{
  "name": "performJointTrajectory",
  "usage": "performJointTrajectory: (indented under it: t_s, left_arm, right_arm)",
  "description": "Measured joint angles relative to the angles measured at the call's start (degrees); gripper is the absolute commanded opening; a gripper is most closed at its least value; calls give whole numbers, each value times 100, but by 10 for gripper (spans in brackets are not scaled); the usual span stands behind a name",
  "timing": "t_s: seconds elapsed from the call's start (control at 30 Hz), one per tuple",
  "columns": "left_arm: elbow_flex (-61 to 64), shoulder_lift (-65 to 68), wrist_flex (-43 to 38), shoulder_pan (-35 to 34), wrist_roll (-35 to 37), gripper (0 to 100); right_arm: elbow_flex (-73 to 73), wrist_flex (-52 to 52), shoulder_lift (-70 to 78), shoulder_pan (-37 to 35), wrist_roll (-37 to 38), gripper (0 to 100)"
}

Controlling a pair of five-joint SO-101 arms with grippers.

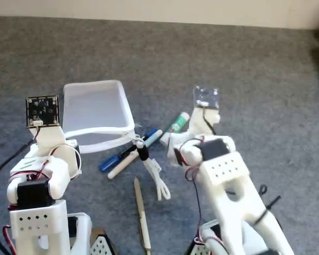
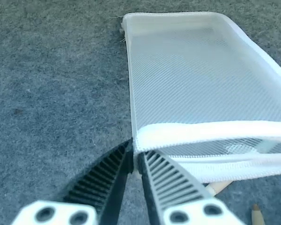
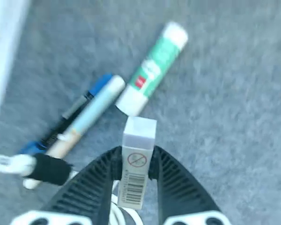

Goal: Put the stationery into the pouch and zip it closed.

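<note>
Grey felt over the table (image 1: 255, 64). Left pincer (image 2: 135, 157) nipped narrow on a corner of the white mesh pouch (image 2: 201, 70) at its open rim; rest of it flat just ahead. Right pincer (image 3: 136, 154) clamped on a small white eraser (image 3: 139, 133), held lengthwise between the jaws. Just past the eraser's end, a green-and-white glue stick (image 3: 152, 70); beside it, toward the pouch, a blue marker (image 3: 100, 85) against a pale pen (image 3: 96, 107). Back by the arm bases, a wooden pencil (image 1: 142, 215).
</note>
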Motion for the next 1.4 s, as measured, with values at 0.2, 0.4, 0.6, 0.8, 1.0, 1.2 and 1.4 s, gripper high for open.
performJointTrajectory:
  t_s: [0.2, 0.4, 0.6, 0.8, 1.0, 1.2, 1.4]
  left_arm:
    - [-299, 9, 0, 9, 0, 7]
    - [-914, 9, 334, 44, 0, 7]
    - [-1433, 9, 695, 413, 0, 7]
    - [-1855, 246, 738, 492, 0, 7]
    - [-2796, 1415, 1178, 484, 9, 7]
    - [-3253, 2040, 1310, 484, 167, 7]
    - [-3262, 2066, 1310, 484, 229, 7]
  right_arm:
    - [79, 9, -1169, 9, 18, 9]
    - [79, 9, -2031, 9, 563, 9]
    - [79, 9, -2681, 9, 941, 9]
    - [79, 9, -3112, -501, 1327, 9]
    - [79, -721, -3358, -1257, 1705, 9]
    - [79, -1767, -3367, -1679, 1776, 9]
    - [202, -2813, -3376, -2004, 1776, 9]
